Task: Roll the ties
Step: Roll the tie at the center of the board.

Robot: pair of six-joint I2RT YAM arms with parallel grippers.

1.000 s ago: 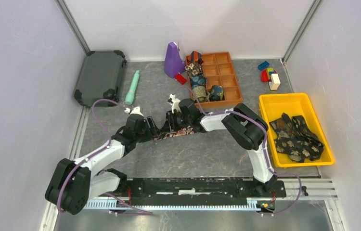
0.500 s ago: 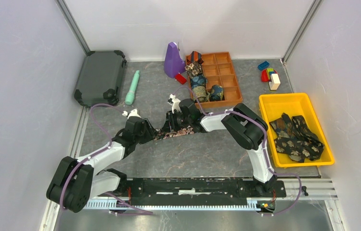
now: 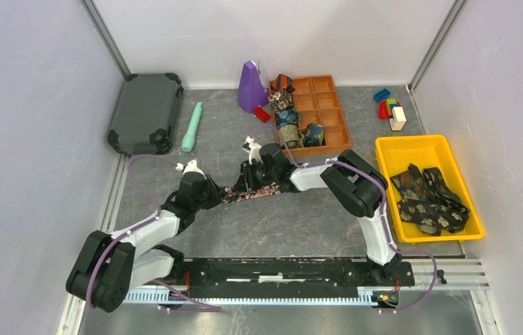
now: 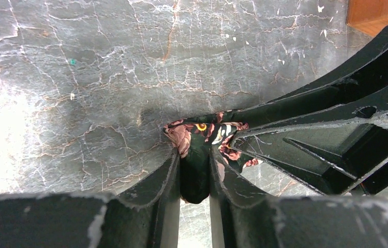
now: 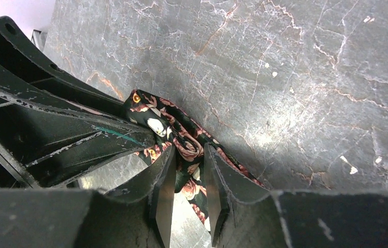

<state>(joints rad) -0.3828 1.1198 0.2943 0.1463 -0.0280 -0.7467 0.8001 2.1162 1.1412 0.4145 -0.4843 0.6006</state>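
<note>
Two claws are meeting on one tie [image 4: 202, 129]. The left claw [image 4: 194, 157] is pinching a fold of the fabric, its jaws nearly together. The right claw [image 5: 185, 163] is clamping the same cloth just beside it, and the tips of the two claws are almost touching. From that pinch the strip is running rightward along the table [image 3: 293, 223], back under the right wrist. Its free length is therefore lying on the right claw's side, so any rolling is probably going to travel that way. Farther out, rolled ties [image 3: 288, 122] are sitting in the orange tray [image 3: 335, 118], and flat ties [image 3: 429, 199] are lying in the yellow bin [image 3: 419, 155].
</note>
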